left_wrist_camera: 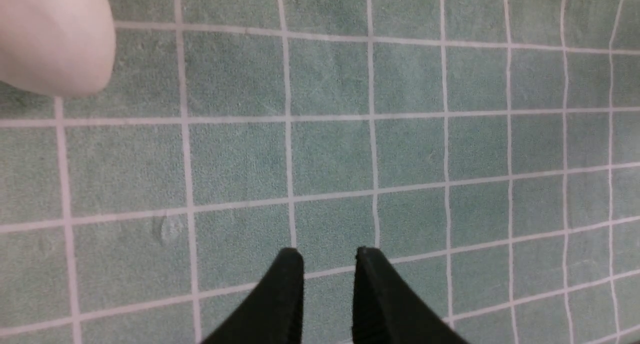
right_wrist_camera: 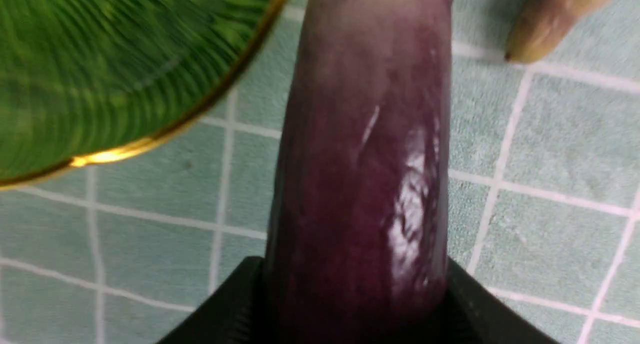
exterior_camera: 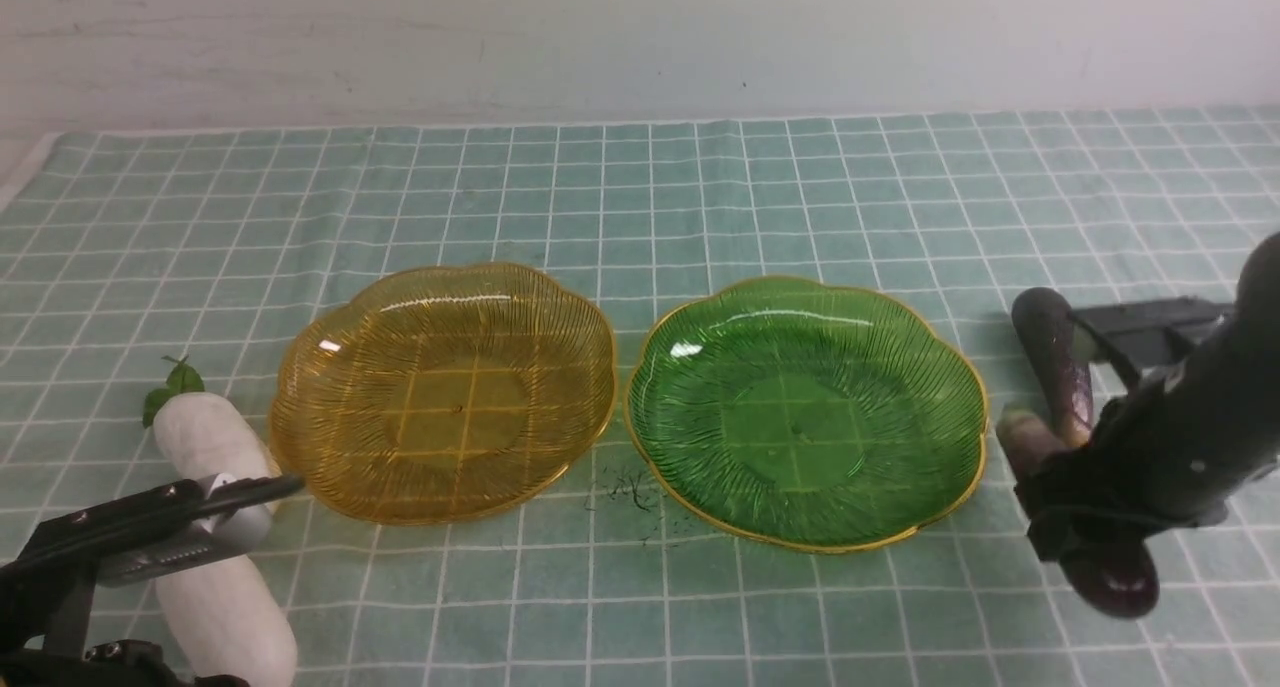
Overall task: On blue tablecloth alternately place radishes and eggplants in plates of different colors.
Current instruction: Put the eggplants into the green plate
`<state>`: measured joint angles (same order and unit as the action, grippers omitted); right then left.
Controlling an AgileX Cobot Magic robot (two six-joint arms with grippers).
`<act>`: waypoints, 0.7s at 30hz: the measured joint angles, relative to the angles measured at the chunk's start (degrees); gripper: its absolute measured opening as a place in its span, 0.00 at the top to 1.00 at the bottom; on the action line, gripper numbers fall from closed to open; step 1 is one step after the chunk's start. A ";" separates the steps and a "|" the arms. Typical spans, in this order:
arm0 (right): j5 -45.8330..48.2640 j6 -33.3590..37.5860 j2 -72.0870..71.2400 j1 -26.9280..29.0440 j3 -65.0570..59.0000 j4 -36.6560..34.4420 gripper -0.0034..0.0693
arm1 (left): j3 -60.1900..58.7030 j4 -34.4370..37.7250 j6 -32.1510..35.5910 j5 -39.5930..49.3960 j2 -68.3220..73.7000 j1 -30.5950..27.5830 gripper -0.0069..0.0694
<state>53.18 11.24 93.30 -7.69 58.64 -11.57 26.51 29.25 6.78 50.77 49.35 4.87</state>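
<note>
The amber plate (exterior_camera: 443, 392) and the green plate (exterior_camera: 805, 412) sit side by side on the blue tablecloth (exterior_camera: 700, 187), both empty. My right gripper (exterior_camera: 1070, 507) is shut on an eggplant (exterior_camera: 1115, 577), just right of the green plate. In the right wrist view the eggplant (right_wrist_camera: 360, 174) fills the jaws (right_wrist_camera: 355, 264), with the green plate's rim (right_wrist_camera: 115, 153) close by. A second eggplant (exterior_camera: 1050, 357) lies behind it. A white radish (exterior_camera: 215, 567) with green leaves lies left of the amber plate. My left gripper (exterior_camera: 285, 485) hovers over bare cloth near it, nearly closed and empty (left_wrist_camera: 327, 254).
The radish's rounded end (left_wrist_camera: 50, 38) shows at the corner of the left wrist view. Small dark specks (exterior_camera: 630, 492) lie on the cloth between the plates' front rims. A pale wall runs along the cloth's far edge.
</note>
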 joint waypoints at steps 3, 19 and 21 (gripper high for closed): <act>1.86 0.11 -1.79 -0.17 4.44 -4.48 0.46 | 0.00 0.00 0.00 0.00 0.00 0.00 0.73; -13.93 16.50 10.10 -6.96 8.22 -28.31 0.46 | 0.00 0.00 0.00 0.00 0.00 0.00 0.73; -15.54 16.55 11.31 -6.96 8.22 -28.43 0.46 | 0.00 0.00 0.00 0.00 0.00 0.00 0.73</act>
<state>37.65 27.80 104.60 -14.65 66.86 -40.00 26.51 29.25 6.78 50.77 49.35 4.87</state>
